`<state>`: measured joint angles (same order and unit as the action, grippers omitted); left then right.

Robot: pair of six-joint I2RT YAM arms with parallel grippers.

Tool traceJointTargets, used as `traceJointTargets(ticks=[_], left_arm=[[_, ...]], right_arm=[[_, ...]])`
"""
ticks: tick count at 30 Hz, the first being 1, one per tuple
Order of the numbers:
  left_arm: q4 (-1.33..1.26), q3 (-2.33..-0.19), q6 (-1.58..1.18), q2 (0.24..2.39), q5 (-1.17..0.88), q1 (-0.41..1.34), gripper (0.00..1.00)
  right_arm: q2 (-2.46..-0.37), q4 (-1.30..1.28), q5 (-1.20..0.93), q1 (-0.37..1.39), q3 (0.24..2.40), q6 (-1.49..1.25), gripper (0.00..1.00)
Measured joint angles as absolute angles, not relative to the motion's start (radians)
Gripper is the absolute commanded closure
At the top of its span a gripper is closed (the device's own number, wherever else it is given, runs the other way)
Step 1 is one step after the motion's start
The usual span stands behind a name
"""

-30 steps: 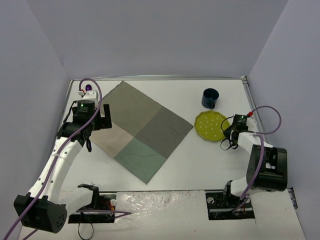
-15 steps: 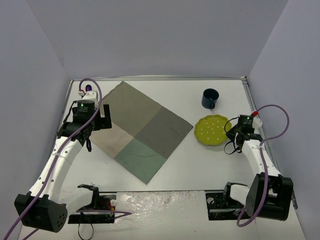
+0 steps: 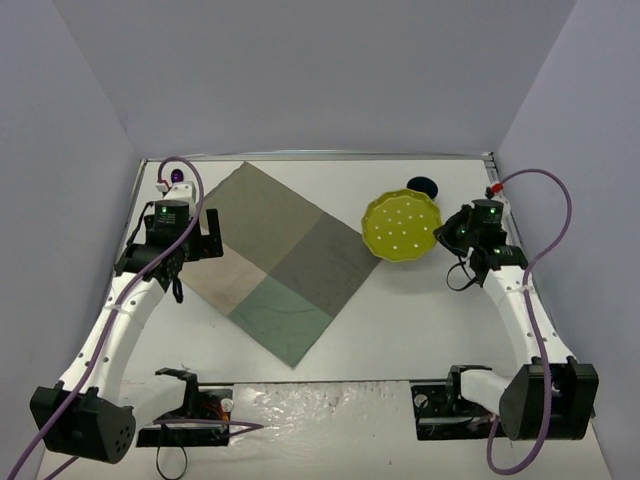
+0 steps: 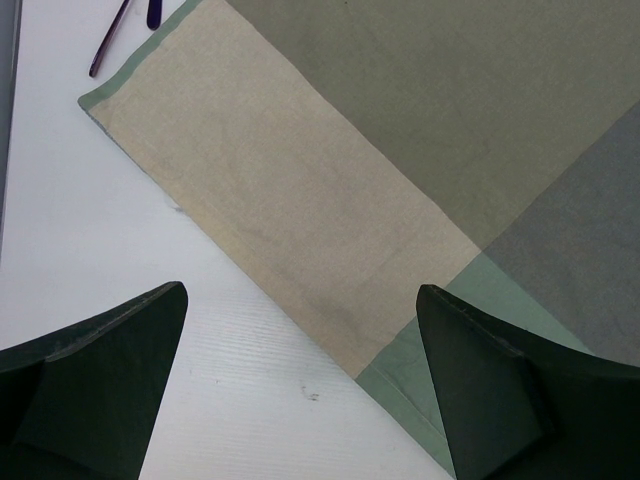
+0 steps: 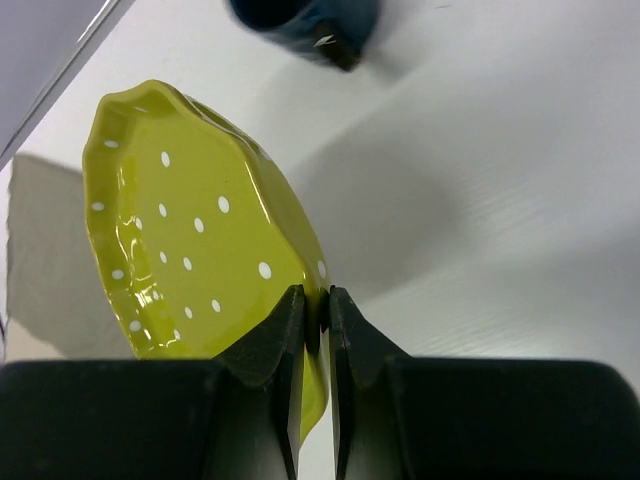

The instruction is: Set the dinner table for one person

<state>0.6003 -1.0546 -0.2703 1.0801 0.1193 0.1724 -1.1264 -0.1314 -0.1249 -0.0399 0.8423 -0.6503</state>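
Above the worktop [image 3: 400,320], right side: the right fingers [image 5: 282,345] pinch the tilted yellow plate [image 3: 401,226] by its rim.
The left fingers [image 4: 110,350] hang spread and empty at the edge of the cloth [image 3: 280,255]. I'd level the plate, then land it flat mid-cloth.

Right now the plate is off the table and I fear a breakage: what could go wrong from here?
1. The right gripper pinches only the rim of the yellow-green plate, which hangs tilted; it might slip or pivot out.
2. The dark blue mug stands close behind the plate; a careless swing could knock it.
3. Lowered edge first, the plate may ruck the patchwork cloth.
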Motion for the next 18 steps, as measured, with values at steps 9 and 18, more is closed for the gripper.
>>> traceJointTargets(ticks=[9, 18], left_arm=[[0.593, -1.037, -0.273, 1.063, 0.125, 0.168, 0.03], [0.594, -0.987, -0.273, 0.989, 0.161, 0.168, 0.03]], right_arm=[[-1.38, -0.03, -0.163, 0.304, 1.012, -0.684, 1.0], [-1.71, 0.098, -0.181, 0.491, 1.193, -0.726, 1.0]])
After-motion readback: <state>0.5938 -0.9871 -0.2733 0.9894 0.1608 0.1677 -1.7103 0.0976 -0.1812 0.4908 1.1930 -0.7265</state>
